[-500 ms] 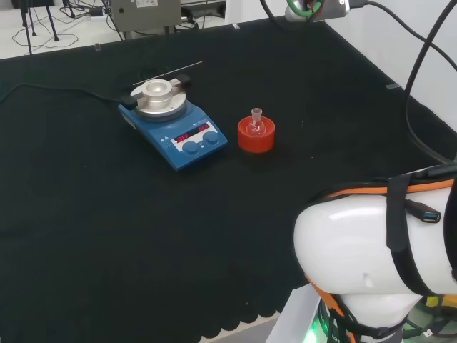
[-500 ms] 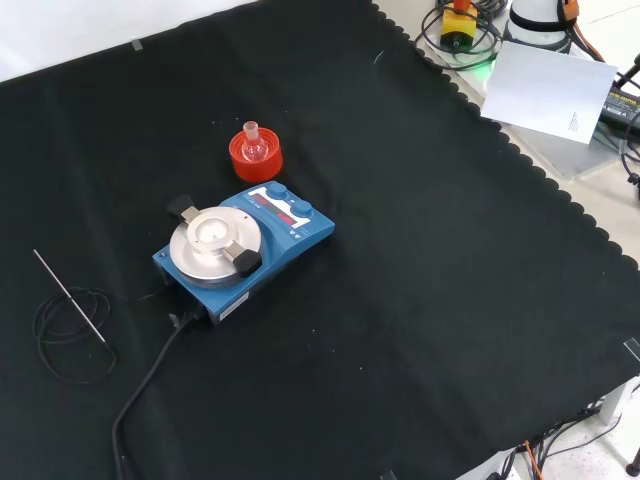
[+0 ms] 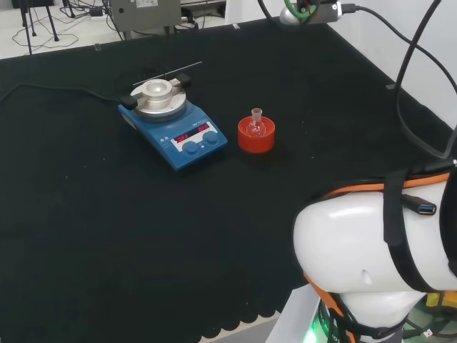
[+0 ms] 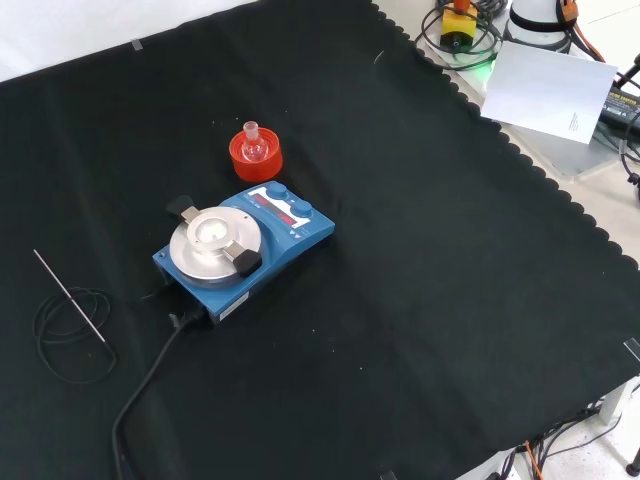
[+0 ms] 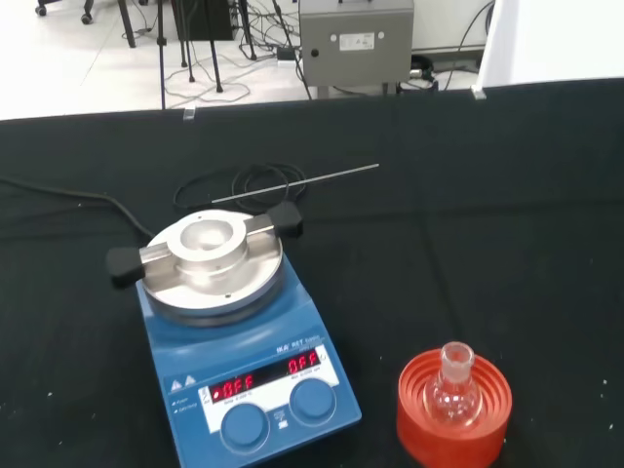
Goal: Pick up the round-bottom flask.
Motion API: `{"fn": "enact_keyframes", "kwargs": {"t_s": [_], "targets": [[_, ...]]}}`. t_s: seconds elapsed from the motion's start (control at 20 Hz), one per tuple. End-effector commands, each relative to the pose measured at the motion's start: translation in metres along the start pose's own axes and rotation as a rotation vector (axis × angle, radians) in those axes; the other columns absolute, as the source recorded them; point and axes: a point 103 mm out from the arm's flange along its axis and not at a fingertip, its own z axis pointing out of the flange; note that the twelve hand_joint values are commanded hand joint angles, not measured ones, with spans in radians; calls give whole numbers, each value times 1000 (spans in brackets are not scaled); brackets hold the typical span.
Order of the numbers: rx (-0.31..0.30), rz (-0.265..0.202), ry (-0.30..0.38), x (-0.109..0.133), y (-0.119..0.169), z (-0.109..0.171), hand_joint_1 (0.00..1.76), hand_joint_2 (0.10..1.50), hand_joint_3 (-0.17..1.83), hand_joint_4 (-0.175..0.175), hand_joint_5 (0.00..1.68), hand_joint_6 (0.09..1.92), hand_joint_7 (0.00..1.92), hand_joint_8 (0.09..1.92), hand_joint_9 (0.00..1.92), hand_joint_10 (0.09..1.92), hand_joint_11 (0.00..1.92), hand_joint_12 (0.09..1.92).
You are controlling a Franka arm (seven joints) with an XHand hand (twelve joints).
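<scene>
A small clear round-bottom flask (image 3: 256, 124) sits upright in a red ribbed ring stand (image 3: 255, 139) near the middle of the black cloth in the head view. From the front, the flask (image 4: 254, 143) and its stand (image 4: 255, 159) lie just behind the blue hotplate. The wrist view looks at the flask (image 5: 454, 390) in the stand (image 5: 454, 413) from some distance, beside the hotplate. Nothing touches the flask.
A blue hotplate stirrer (image 3: 173, 118) with a round metal top stands left of the flask in the head view; it is seen too from the front (image 4: 242, 249) and the wrist (image 5: 234, 331). A thin metal rod with a coiled black cable (image 4: 70, 310) lies beyond it.
The white arm link at the head view's lower right has shifted slightly. The flask, stand and hotplate have not moved.
</scene>
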Motion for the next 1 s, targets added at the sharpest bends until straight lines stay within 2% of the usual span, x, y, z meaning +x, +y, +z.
{"fn": "enact_keyframes", "kwargs": {"t_s": [0.05, 0.1, 0.2, 0.5, 0.6, 0.85, 1.0], "targets": [[19, 4, -23, -2, -14, -14, 0, 1310, 300, -21, 218, 142, 28, 442, 78, 619, 0, 918], [17, 21, 13, -7, -11, -15, 0, 1311, 299, -21, 219, 141, 28, 442, 78, 619, 0, 918], [20, 45, 44, -25, -6, -11, 0, 1311, 297, -21, 221, 139, 29, 442, 78, 619, 0, 919], [55, 85, 45, -60, 4, 11, 9, 1314, 259, -22, 236, 92, 30, 431, 73, 619, 0, 915], [63, 104, 43, -64, 8, 18, 21, 1311, 246, -22, 238, 87, 30, 428, 72, 619, 0, 912], [76, 107, 17, -65, 21, 32, 39, 1302, 233, -23, 238, 87, 28, 424, 70, 619, 0, 908], [72, 108, 26, -67, 39, 40, 47, 1298, 229, -23, 236, 87, 27, 423, 69, 619, 0, 905]]}}
